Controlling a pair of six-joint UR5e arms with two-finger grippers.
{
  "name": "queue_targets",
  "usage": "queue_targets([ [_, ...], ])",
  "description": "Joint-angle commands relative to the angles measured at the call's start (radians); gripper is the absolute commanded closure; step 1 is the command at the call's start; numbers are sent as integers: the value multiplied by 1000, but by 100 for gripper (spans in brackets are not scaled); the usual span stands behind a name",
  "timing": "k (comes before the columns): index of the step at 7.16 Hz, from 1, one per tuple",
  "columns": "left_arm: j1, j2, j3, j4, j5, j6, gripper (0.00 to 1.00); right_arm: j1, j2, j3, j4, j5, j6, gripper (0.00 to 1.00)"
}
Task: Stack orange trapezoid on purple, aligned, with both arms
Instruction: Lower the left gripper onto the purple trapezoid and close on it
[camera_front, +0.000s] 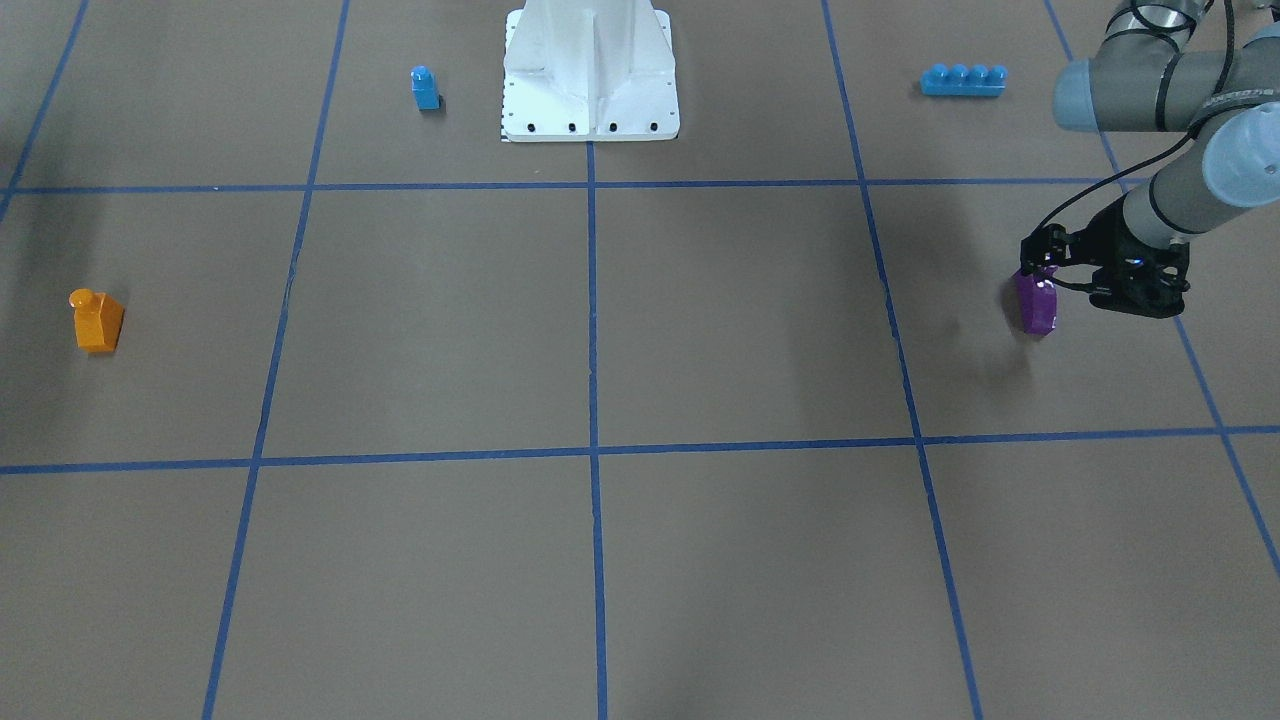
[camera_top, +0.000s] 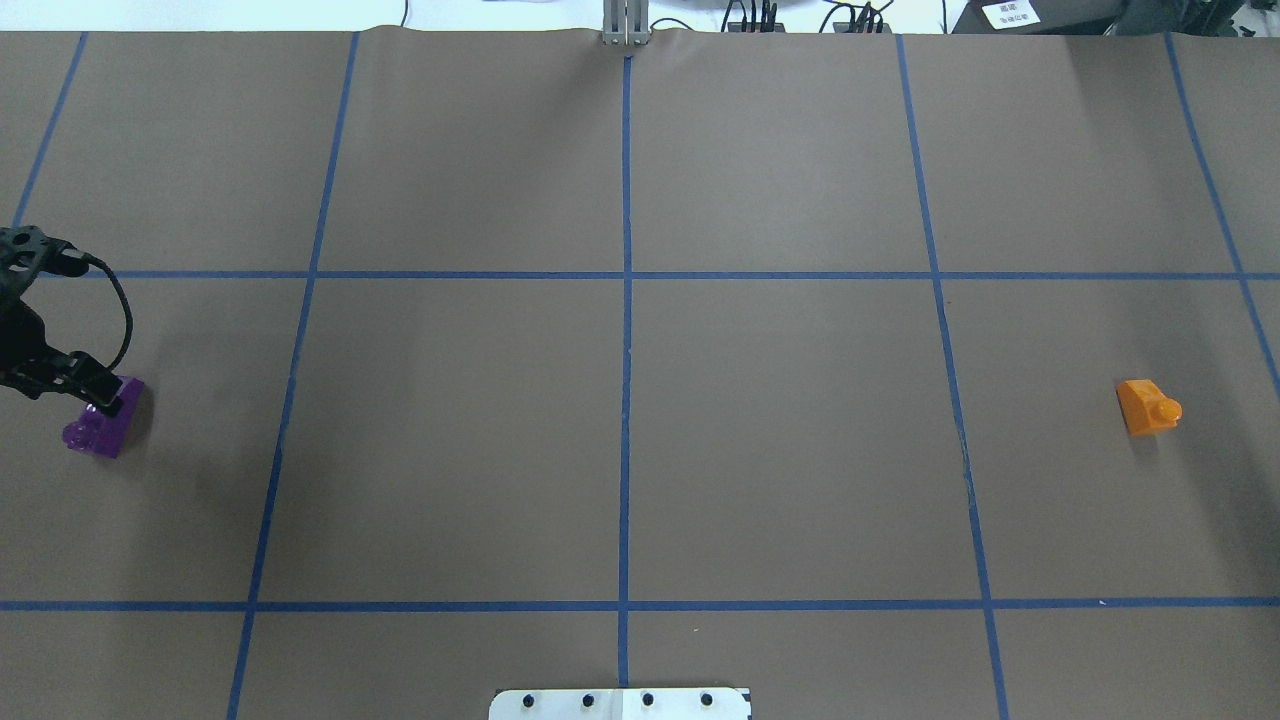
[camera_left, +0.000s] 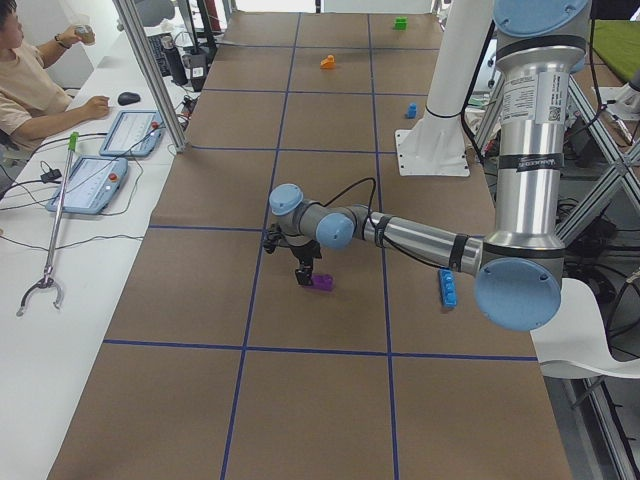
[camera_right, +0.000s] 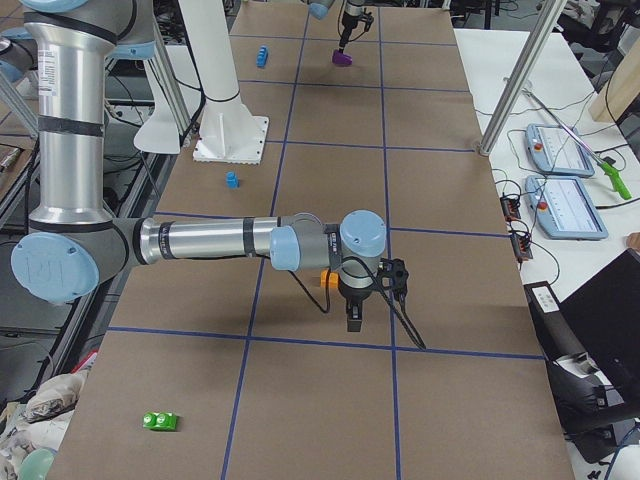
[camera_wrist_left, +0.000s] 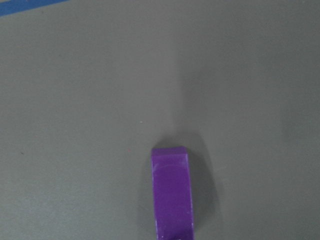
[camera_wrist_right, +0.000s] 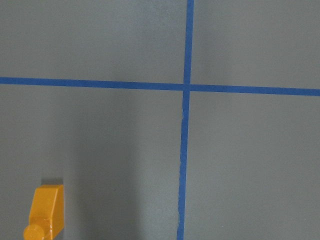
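The purple block (camera_front: 1037, 305) lies at the table's left end, also seen in the overhead view (camera_top: 100, 432) and at the bottom centre of the left wrist view (camera_wrist_left: 172, 195). My left gripper (camera_front: 1038, 268) is above it, wide open. The orange trapezoid (camera_front: 98, 322) stands upright and alone at the right end (camera_top: 1145, 406), at the lower left of the right wrist view (camera_wrist_right: 46, 212). My right gripper (camera_right: 354, 322) hovers just beside and above it, showing only in the exterior right view, so I cannot tell whether it is open.
A small blue single-stud block (camera_front: 425, 88) stands beside the white robot base (camera_front: 590, 75). A long blue four-stud brick (camera_front: 963, 80) lies near my left arm. A green brick (camera_right: 160, 421) lies at the right end. Blue tape lines grid the brown table.
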Motion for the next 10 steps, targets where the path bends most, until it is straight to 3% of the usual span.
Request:
queue_targets([
  [1,42,-18,38,-1,3,-4,0,-1,0,1,0,4,0,0],
  [10,44,-32,91,-1,-8,-6,1,-1,-2,6,0,36,-3,0],
])
